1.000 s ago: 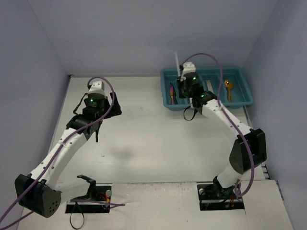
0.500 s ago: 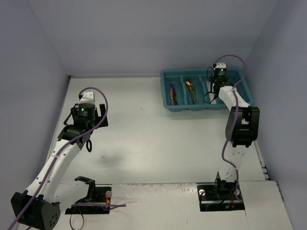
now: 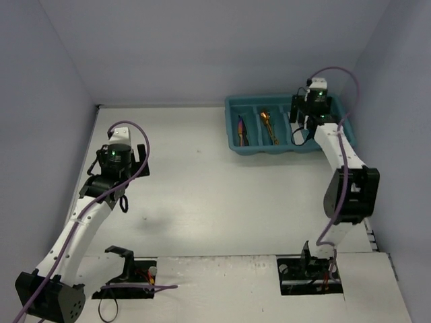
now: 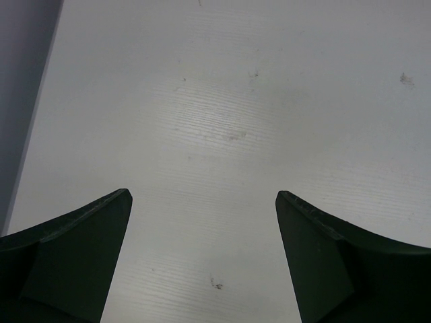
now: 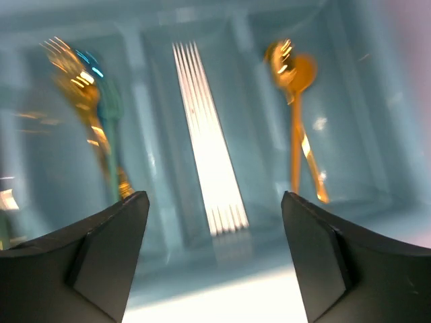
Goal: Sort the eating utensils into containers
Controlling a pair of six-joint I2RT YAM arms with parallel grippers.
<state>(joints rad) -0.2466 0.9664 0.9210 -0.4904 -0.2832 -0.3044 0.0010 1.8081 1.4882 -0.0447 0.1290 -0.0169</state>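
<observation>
Teal tray [image 3: 231,128], mixed bright colours
An iridescent purple utensil [image 3: 242,131], gold utensils [image 3: 268,126], orange utensils [image 5: 300,70] and white chopsticks [image 5: 205,155] are seen; the table [image 3: 202,195] is white, faintly streaked with grain and flecked with dark specks.

Cool, even light filled the overhead view, and the matte white table [image 3: 222,188] carried only one faint, soft shadow near its left side. The left wrist picture was sharp on the table's grain, with the dark left pincer [image 4: 202,202] a little soft. The right wrist picture was smeared with blur. The gold metal utensils [image 5: 296,121] and slim white sticks [image 5: 205,148] glared inside the teal plastic cutlery tray [image 5: 350,101].
</observation>
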